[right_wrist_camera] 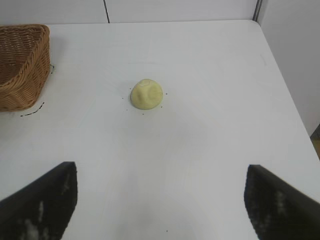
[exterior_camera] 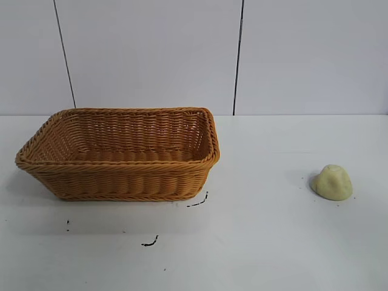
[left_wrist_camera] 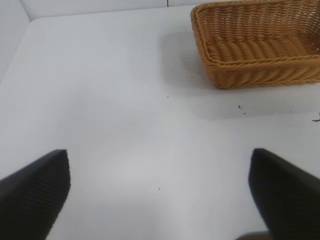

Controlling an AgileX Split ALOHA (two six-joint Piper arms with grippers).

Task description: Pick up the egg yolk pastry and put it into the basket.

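A: Start at the fingers. How do they stand?

B: The left gripper [left_wrist_camera: 159, 192] has its 2 fingers [left_wrist_camera: 35, 192] spread wide, with nothing between them but bare white counter [left_wrist_camera: 125, 125]. The right gripper [right_wrist_camera: 161, 200] is the same: its 2 dark fingers [right_wrist_camera: 42, 200] are wide apart and hold nothing. Neither arm shows in the exterior view; only the wrist views catch their fingertips.

A: What lies in front of the left one?

B: The basket [left_wrist_camera: 260, 65], well ahead and off to one side, resting on the counter. It is orange-brown wicker with a braided rim and sloping sides. No object shows inside the part that is visible.

A: And in front of the right one?

B: The pastry [right_wrist_camera: 146, 94], a pale yellow dome, sitting on the counter ahead of the gripper and clear of its fingers. A corner of the basket [right_wrist_camera: 22, 65] shows farther off to the side.

A: From the exterior view, where do the 2 things sit?

B: The basket [exterior_camera: 121, 176] is on the left half of the counter [exterior_camera: 267, 242], the pastry [exterior_camera: 333, 182] on the right half, well apart from it. Some small dark marks [exterior_camera: 150, 242] lie on the counter just in front of the basket. A pale panelled wall [exterior_camera: 151, 54] stands behind.
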